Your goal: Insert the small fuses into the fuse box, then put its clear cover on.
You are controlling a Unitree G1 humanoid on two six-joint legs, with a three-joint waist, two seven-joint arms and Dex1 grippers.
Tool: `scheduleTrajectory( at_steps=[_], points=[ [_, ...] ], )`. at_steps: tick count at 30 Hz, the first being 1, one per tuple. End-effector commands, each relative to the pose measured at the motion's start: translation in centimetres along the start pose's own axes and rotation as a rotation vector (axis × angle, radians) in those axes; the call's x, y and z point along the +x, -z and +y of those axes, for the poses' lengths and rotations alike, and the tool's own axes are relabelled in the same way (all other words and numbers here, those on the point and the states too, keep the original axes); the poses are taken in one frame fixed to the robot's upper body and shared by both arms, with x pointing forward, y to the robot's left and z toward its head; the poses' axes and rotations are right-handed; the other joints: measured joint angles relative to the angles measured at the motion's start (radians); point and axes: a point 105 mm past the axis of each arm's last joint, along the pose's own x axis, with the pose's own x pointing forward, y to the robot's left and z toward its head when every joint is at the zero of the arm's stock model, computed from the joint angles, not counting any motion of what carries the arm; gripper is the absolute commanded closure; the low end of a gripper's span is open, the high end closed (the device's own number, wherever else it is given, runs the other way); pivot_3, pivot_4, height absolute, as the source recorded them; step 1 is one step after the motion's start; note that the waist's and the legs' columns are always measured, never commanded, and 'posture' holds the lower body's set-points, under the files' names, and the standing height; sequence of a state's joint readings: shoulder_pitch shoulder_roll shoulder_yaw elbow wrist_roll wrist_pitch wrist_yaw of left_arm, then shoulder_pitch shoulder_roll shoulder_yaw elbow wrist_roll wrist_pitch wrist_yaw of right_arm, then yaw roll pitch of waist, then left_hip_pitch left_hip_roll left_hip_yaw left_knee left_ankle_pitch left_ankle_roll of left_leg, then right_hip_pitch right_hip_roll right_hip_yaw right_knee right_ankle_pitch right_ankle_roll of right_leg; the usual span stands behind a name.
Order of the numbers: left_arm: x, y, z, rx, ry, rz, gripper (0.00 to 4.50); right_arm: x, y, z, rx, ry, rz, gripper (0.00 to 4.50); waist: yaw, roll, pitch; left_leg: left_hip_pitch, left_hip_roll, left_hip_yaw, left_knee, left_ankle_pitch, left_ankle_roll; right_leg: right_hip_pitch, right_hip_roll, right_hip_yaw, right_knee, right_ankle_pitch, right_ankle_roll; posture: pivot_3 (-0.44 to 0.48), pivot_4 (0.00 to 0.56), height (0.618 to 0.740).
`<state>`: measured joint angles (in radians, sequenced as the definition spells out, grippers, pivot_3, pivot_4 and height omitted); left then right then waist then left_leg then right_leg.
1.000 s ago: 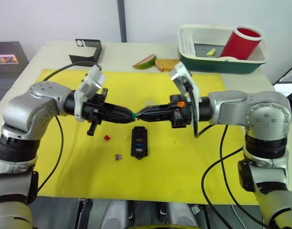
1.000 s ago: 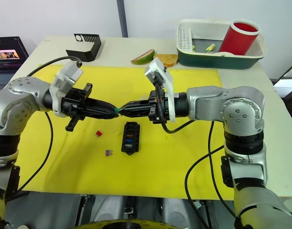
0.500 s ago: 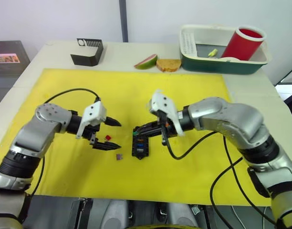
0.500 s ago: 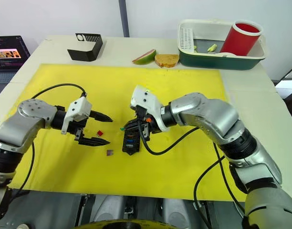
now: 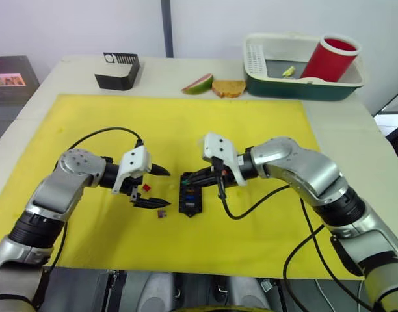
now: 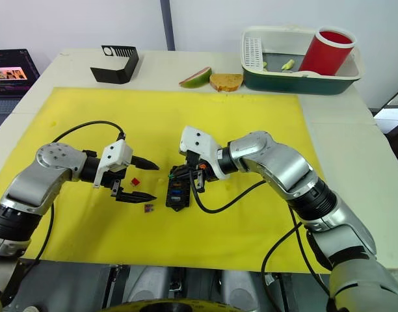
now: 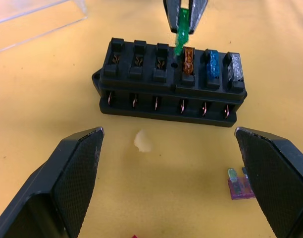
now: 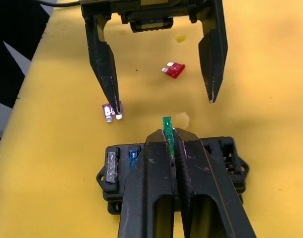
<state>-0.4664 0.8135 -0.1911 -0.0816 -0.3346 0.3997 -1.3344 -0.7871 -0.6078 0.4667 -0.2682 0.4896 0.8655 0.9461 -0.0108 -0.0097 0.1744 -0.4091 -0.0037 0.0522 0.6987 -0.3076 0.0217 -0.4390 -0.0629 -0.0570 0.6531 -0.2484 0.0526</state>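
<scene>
My right gripper (image 8: 172, 136) is shut on a green fuse (image 8: 167, 127) and holds it over the black fuse box (image 5: 190, 194) in the middle of the yellow mat. The green fuse's (image 7: 181, 37) lower end is still above the box top (image 7: 171, 84), near the slot beside the amber fuse (image 7: 189, 58). Blue (image 7: 211, 63) and grey (image 7: 234, 64) fuses sit in the slots past it. My left gripper (image 5: 161, 188) stands open on the box's left, straddling a red fuse (image 5: 146, 187) on the mat. A purple fuse (image 5: 162, 214) lies just in front. The clear cover (image 7: 32, 20) lies beyond the box.
A black slotted stand (image 5: 118, 70) sits at the table's back left. A fruit slice (image 5: 198, 83) and a piece of bread (image 5: 228, 88) lie behind the mat. A green and white basin (image 5: 277, 83) with a red cup (image 5: 332, 58) stands back right.
The two grippers were meeting in mid-air on the green fuse. My left gripper let go, opened and dropped to the mat by the red fuse. My right carried the green fuse down to the box.
</scene>
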Motion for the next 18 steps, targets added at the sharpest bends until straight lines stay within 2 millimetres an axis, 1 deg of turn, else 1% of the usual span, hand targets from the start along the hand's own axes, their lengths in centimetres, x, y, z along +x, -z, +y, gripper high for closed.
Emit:
scheduleTrajectory(
  at_steps=[1, 6, 11, 18],
  points=[
    [-0.12, -0.78, -0.13, 0.050, -0.006, -0.012, 0.05, -0.11, -0.36, -0.04, -0.021, 0.006, -0.022, 4.50, 0.000, 0.000, 0.000, 0.000, 0.000, 0.000, 0.000, 0.000, 0.000, 0.000, 0.000, 0.000, 0.000, 0.000, 0.000, 0.000, 0.150, 0.740],
    [-0.13, -0.73, -0.39, 0.048, 0.001, -0.011, 0.05, -0.09, 0.04, -0.29, -0.027, 0.017, -0.014, 4.50, 0.000, 0.000, 0.000, 0.000, 0.000, 0.000, 0.000, 0.000, 0.000, 0.000, 0.000, 0.000, 0.000, 0.000, 0.000, 0.000, 0.150, 0.740],
    [-0.16, -0.72, -0.62, 0.047, 0.006, -0.012, 0.05, -0.28, -0.11, -0.64, -0.026, 0.029, -0.022, 4.50, 0.000, 0.000, 0.000, 0.000, 0.000, 0.000, 0.000, 0.000, 0.000, 0.000, 0.000, 0.000, 0.000, 0.000, 0.000, 0.000, 0.150, 0.740],
    [-0.08, -0.77, -0.56, 0.050, 0.007, -0.012, 0.05, -0.26, -0.04, -0.61, -0.027, 0.027, -0.020, 4.50, 0.000, 0.000, 0.000, 0.000, 0.000, 0.000, 0.000, 0.000, 0.000, 0.000, 0.000, 0.000, 0.000, 0.000, 0.000, 0.000, 0.150, 0.740]
  ],
)
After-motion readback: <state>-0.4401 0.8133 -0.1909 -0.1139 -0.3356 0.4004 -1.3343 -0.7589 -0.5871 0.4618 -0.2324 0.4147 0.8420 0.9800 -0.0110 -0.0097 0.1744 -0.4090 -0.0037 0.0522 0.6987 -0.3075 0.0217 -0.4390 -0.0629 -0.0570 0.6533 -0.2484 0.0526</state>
